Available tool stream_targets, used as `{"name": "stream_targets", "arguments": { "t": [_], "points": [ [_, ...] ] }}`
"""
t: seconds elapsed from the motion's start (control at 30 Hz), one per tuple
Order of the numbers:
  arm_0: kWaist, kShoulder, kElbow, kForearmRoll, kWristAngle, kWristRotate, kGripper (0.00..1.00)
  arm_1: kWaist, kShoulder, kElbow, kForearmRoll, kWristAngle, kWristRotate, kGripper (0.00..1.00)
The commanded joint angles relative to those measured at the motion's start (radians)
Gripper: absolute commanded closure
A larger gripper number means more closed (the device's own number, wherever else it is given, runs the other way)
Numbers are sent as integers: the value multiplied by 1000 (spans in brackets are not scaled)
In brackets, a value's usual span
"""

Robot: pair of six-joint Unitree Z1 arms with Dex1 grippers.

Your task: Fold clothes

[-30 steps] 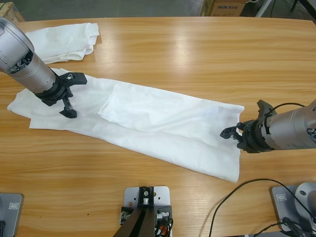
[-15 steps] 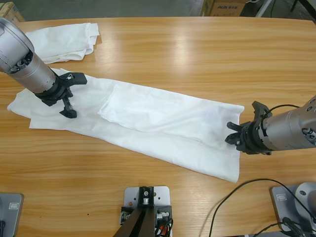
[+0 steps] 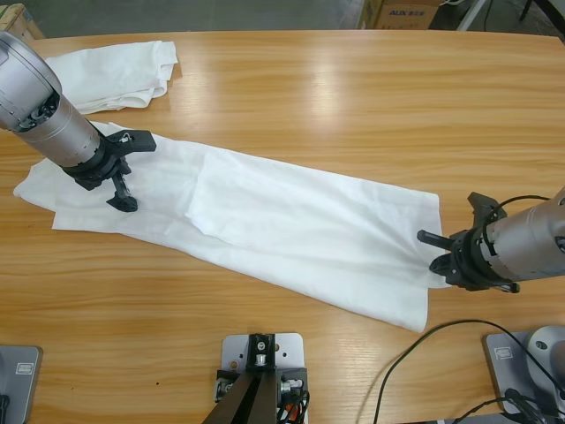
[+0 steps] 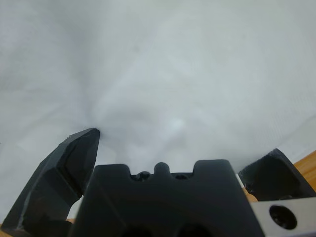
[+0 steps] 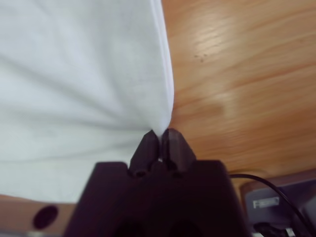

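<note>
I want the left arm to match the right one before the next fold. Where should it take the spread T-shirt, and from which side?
Probably at the spread T-shirt's free edge beside the left gripper, coming in low from the table's bare wood. The cloth lies flat, so only its border offers a lip for open jaws. The right gripper already pinches the opposite edge that way.

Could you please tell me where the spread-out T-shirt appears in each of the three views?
High view: T-shirt lies diagonally across the table's middle.
Left wrist view: T-shirt fills nearly the whole picture.
Right wrist view: T-shirt fills the upper left.
Shared landmark: the edge pinched by the right tool.
</note>
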Motion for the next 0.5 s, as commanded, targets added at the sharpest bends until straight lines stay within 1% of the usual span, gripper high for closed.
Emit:
{"name": "stream_targets", "arguments": {
  "t": [0.03,0.07,0.1,0.13,0.17,0.2,0.27,0.4,0.5],
  "points": [
    [-15,16,47,-2,18,-12,4,-12,46,-22,32,-31,-9,1000],
    [-16,16,49,-2,18,-12,4,-12,50,-23,19,-25,-9,882],
    [-18,16,49,-2,18,-12,4,-12,48,-29,16,-18,-10,376],
    [-22,16,49,-2,18,-12,4,-12,40,-37,21,-13,-12,127],
    [-25,16,49,-1,18,-12,3,-12,25,-44,33,-9,-5,15],
    [-27,16,49,-1,18,-12,3,-12,10,-57,69,-8,13,0],
    [-23,12,49,0,16,-22,4,-12,-21,-86,133,-24,32,0],
    [-3,-42,56,2,-13,-88,0,-12,-104,-119,188,-41,58,0],
    [28,-112,61,8,-47,-167,0,-8,-153,-116,193,-43,63,0]
  ]
}}
